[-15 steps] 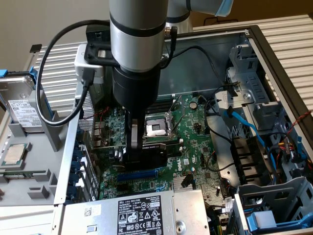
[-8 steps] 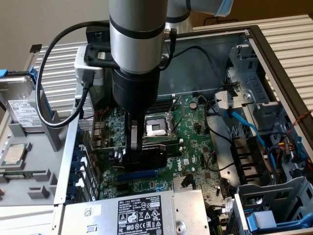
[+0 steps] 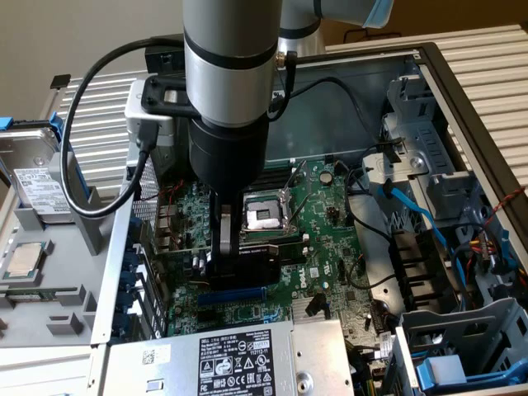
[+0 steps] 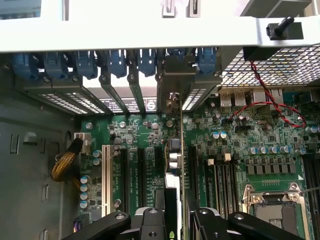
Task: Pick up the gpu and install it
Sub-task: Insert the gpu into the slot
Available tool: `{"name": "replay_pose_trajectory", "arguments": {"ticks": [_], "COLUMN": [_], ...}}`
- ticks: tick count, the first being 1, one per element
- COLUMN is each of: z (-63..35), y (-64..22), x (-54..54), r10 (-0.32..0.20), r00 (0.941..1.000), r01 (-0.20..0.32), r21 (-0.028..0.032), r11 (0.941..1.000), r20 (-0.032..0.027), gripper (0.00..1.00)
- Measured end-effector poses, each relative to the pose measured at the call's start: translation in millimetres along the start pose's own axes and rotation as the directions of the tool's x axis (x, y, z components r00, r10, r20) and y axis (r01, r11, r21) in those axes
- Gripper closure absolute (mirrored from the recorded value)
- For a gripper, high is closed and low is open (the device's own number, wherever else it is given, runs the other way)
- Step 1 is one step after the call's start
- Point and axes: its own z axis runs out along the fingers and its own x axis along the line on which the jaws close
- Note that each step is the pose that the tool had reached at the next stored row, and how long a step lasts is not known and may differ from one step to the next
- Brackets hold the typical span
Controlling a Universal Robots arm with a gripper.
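The claw (image 4: 175,224) is closed on the gpu (image 4: 172,197), one dark finger (image 4: 150,222) on each side of the card. In the exterior view the claw (image 3: 235,257) hangs straight down from the arm, deep inside the open computer case (image 3: 355,87). The grip from above, across the card's two faces, leaves the lower edge and the end bracket free, which looks like the reason for holding it this way.

The gpu (image 3: 257,262) stands on edge, upright, its black cooler facing the exterior view's lower side. It runs out from between the fingers toward the rear wall of the case. There its silver bracket (image 4: 176,75) sits in one of the rear openings, in line with the row of blue retaining clips (image 4: 55,65). That alignment suggests the card is being held parallel to the expansion slots so that edge and bracket meet their places together.

Below it lies the green motherboard (image 3: 330,239). The card stands just beside the blue slot (image 3: 233,294), on the side nearer the CPU socket (image 3: 264,216). Its lower edge is hidden, so I cannot tell whether it is seated in a slot or only resting over one.

Further out, the power supply (image 3: 239,359) with its label closes the case's near edge, and a hard drive (image 3: 33,177) lies outside the case at the exterior view's left.
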Motion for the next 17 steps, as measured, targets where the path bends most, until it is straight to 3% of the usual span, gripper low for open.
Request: {"name": "replay_pose_trajectory", "arguments": {"ticks": [17], "z": [1.1], "y": [-0.2], "x": [-0.8], "r10": [-0.002], "r00": [1.0000], "r01": [0.002], "r21": [0.0030], "r11": [1.0000], "r20": [0.0003], "gripper": [0.74]}}
